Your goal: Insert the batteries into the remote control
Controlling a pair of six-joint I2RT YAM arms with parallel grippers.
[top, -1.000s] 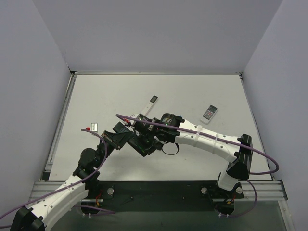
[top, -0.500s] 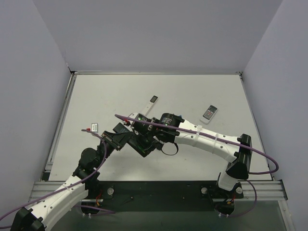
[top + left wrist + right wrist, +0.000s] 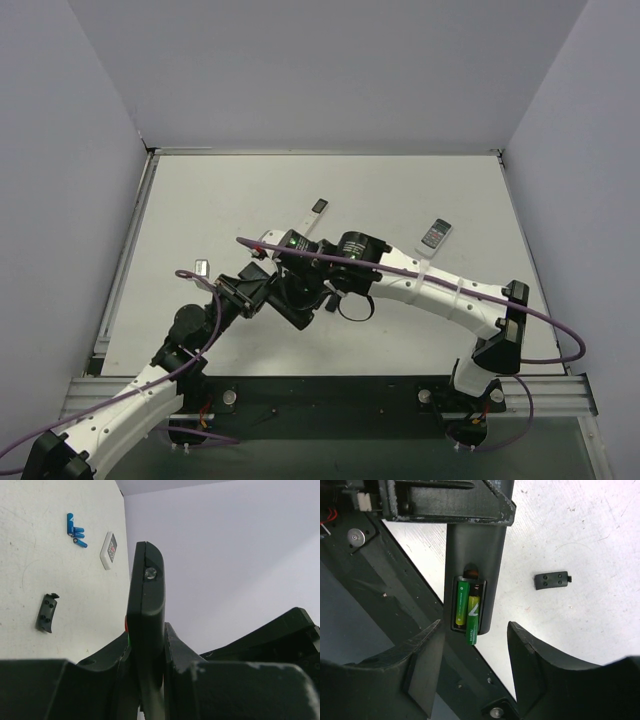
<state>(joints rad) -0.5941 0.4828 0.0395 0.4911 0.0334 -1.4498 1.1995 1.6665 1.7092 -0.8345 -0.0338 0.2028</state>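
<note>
My left gripper (image 3: 147,647) is shut on the long black remote control (image 3: 145,595) and holds it edge-on above the table. In the right wrist view the remote's back (image 3: 472,555) faces the camera with its battery bay open. One green battery (image 3: 461,602) lies seated in the bay. A second green battery (image 3: 473,621) lies beside it, its lower end sticking out past the bay's edge. My right gripper (image 3: 475,667) is open and empty, its fingers on either side below the bay, apart from the batteries. In the top view both grippers (image 3: 262,290) (image 3: 300,298) meet near the table's front middle.
The black battery cover (image 3: 552,580) lies on the table (image 3: 400,190); it also shows in the left wrist view (image 3: 47,612). Small blue cells (image 3: 75,529) and the short white remote (image 3: 109,550) lie together. The slim white stick remote (image 3: 313,214) lies mid-table.
Both wrists have shifted slightly and the right arm has drawn a little away. The remote stays in my left gripper.
</note>
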